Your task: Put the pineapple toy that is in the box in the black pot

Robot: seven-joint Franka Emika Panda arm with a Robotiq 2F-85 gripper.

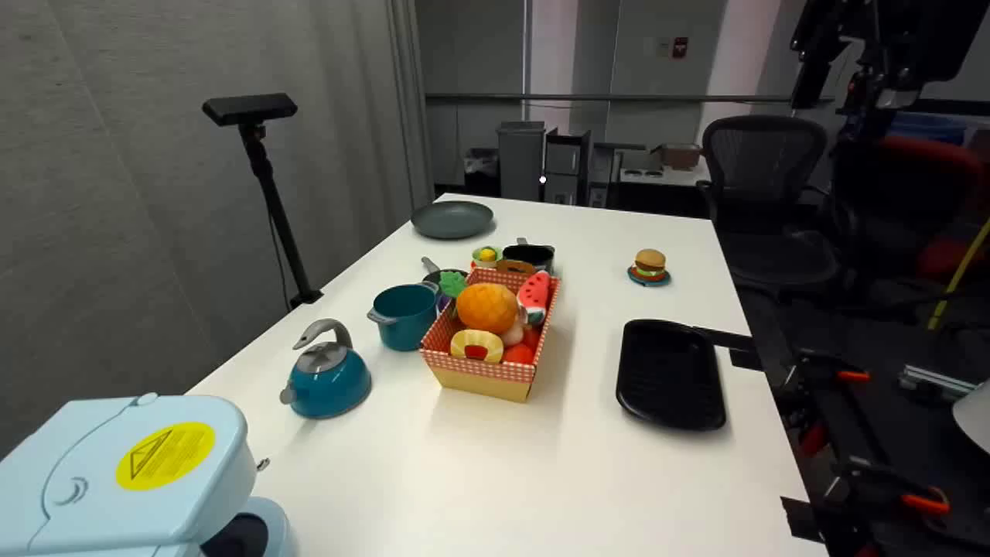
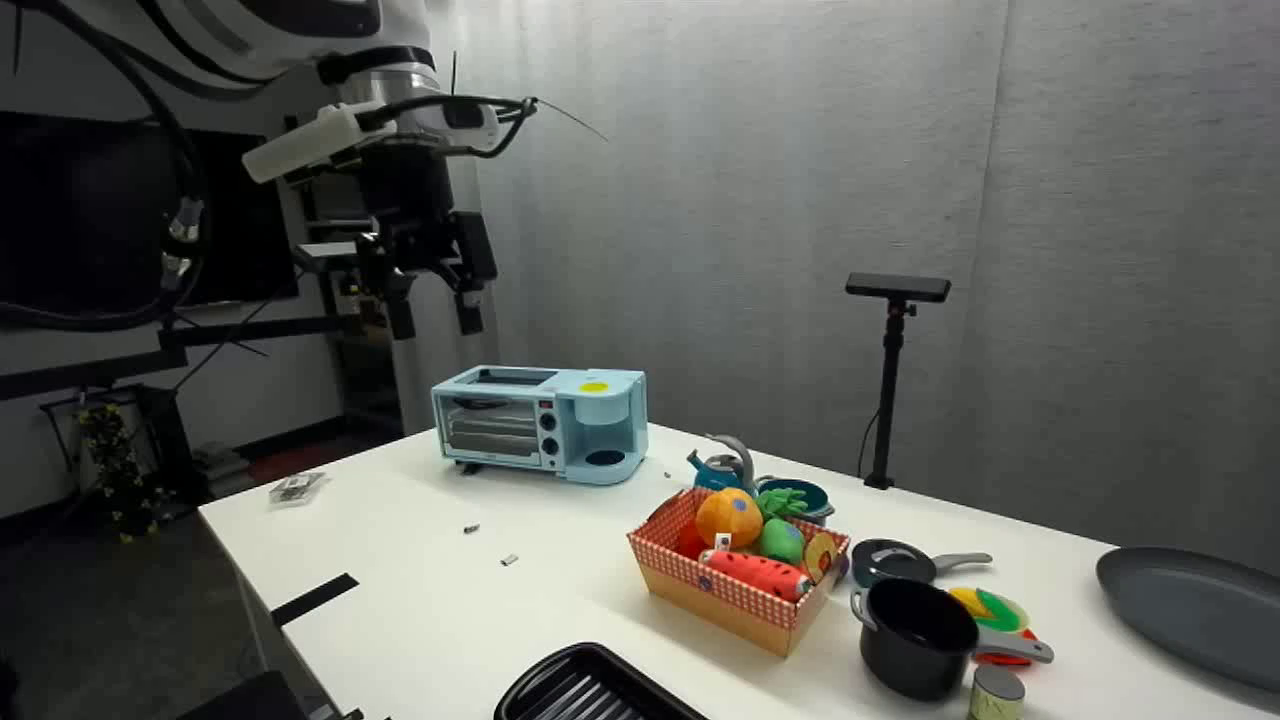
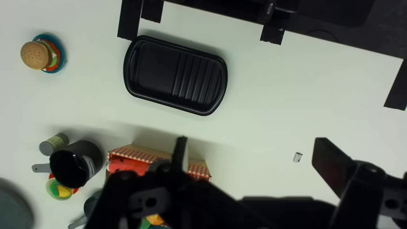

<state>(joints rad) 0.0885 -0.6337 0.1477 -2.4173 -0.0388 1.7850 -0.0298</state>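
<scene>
"Well, how far along is the job? Exterior view to begin."

"Box (image 1: 483,383) on white table (image 1: 588,480). In it, lying high, what I take for the pineapple toy (image 1: 487,308): quilted orange body, green leafy top toward the teal pot (image 1: 404,319). Black pot (image 1: 530,255) just beyond the box, partly hidden by it."

"Anything inside the pot?"

"In an exterior view that sees deeper into it: dark interior, nothing showing, bottom not visible. Pot upright near the box, apart from it. Pineapple in the box here as well, behind the watermelon toy (image 2: 758,573)."

"And the gripper?"

"Same view: gripper (image 2: 435,318) high over the table, well apart from the box. Fingers spread wide, nothing between them."

"Wrist view?"

"Fingers (image 3: 332,168) wide there too, nothing held. Gripper's bulk hides much of the box; only a scrap of orange and green shows low down, probably the same toy. Black pot at left, mouth dark, no toy seen in it."

"Progress, then?"

"My reading: none of the transfer done. Toy unheld, in its box. Left to do: reach over the box, close on the pineapple, lift it past the rim, carry it to the pot, lower, let go. Carry itself looks short."
</scene>
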